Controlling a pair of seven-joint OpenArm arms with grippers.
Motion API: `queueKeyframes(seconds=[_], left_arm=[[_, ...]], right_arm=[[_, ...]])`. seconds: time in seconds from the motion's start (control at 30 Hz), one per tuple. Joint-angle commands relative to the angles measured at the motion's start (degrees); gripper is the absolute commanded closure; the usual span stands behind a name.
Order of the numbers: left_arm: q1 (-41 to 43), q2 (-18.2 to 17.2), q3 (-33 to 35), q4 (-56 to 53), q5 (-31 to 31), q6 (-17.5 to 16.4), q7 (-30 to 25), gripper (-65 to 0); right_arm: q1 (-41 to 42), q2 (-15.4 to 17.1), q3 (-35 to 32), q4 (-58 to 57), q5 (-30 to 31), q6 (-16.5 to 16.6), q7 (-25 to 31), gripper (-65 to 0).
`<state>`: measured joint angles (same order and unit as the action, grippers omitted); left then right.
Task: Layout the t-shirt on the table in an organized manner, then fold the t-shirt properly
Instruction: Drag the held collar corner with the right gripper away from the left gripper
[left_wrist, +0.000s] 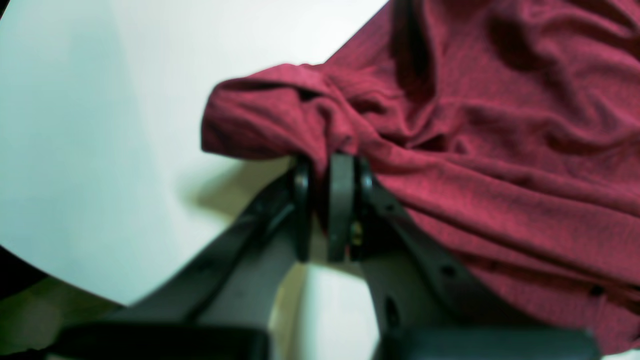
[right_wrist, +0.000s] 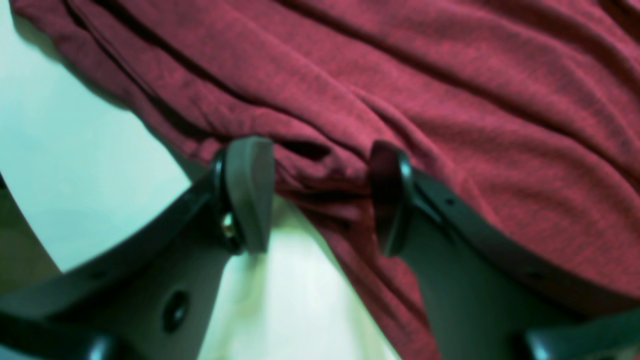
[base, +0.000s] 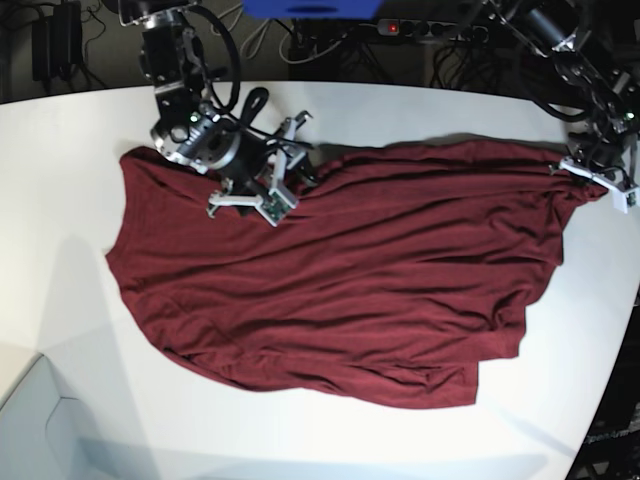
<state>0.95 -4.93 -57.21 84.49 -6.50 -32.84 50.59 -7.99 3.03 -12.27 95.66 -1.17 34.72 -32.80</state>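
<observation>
The dark maroon t-shirt (base: 340, 280) lies spread and wrinkled across the white table (base: 80, 120). At its far right corner my left gripper (base: 595, 180) is shut on a bunched fold of the t-shirt (left_wrist: 500, 150), seen up close in the left wrist view, where the left gripper (left_wrist: 322, 165) pinches cloth well above the table (left_wrist: 100, 125). My right gripper (base: 285, 175) sits at the shirt's upper left edge. In the right wrist view the right gripper (right_wrist: 320, 195) stands open, with a rumpled edge of the t-shirt (right_wrist: 400, 75) between its fingers over the table (right_wrist: 65, 175).
Cables and a power strip (base: 420, 30) run behind the table's far edge. The table's curved edge (base: 620, 330) falls away at the right. A pale boxy surface (base: 40, 420) sits at the lower left corner.
</observation>
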Motion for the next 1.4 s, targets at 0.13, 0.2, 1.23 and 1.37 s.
queueKeyframes(seconds=[0.13, 0.2, 1.23, 1.37], left_arm=[[0.06, -1.01, -0.06, 0.83, -0.49, -0.08, -1.23, -0.2], [0.06, -1.01, -0.15, 0.74, -0.49, -0.08, -1.23, -0.2], [-0.20, -1.09, -0.33, 1.18, -0.49, -0.08, -1.23, -0.2], [-0.38, -1.09, -0.33, 1.27, -0.49, -0.08, -1.23, -0.2]], right_arm=[[0.56, -0.17, -0.43, 0.83, 0.86, 0.05, 1.81, -30.9], [0.74, 0.09, -1.57, 0.83, 0.86, 0.05, 1.81, -30.5], [-6.74, 4.40, -2.63, 9.62, 0.77, 0.05, 1.28, 0.0], [-10.96, 4.58, -2.63, 14.19, 0.77, 0.05, 1.28, 0.0]])
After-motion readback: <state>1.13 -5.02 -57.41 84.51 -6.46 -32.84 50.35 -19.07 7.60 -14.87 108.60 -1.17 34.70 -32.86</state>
